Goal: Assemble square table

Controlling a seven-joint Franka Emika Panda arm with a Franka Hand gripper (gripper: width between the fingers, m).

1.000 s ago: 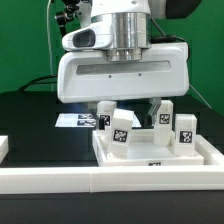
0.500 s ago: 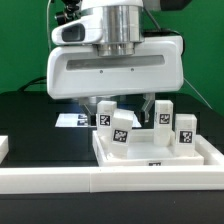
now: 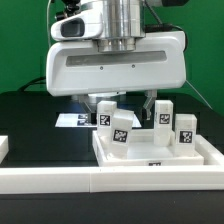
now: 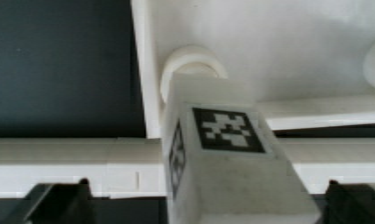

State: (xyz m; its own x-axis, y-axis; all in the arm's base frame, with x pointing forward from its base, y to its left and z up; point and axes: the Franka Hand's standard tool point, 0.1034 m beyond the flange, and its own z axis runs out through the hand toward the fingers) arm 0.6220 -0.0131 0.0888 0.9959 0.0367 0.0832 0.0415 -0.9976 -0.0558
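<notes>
The white square table top (image 3: 206, 151) lies tray-like on the black table, with several tagged white leg posts standing in it. These include a front left post (image 3: 121, 132) and a back left post (image 3: 104, 116). My gripper (image 3: 120, 104) hangs around the front left post, its two dark fingers spread wide. In the wrist view the gripper (image 4: 205, 203) straddles one tagged leg post (image 4: 219, 140) with a gap on each side. That post stands at a corner of the top (image 4: 326, 60). The jaws are open and touch nothing.
A long white border rail (image 3: 60, 181) runs along the front. The marker board (image 3: 72, 120) lies on the black table behind the top, on the exterior view's left. A white piece (image 3: 3, 147) sits at the left edge.
The gripper has risen a little and shifted toward the exterior view's left. The posts and the top have not moved.
</notes>
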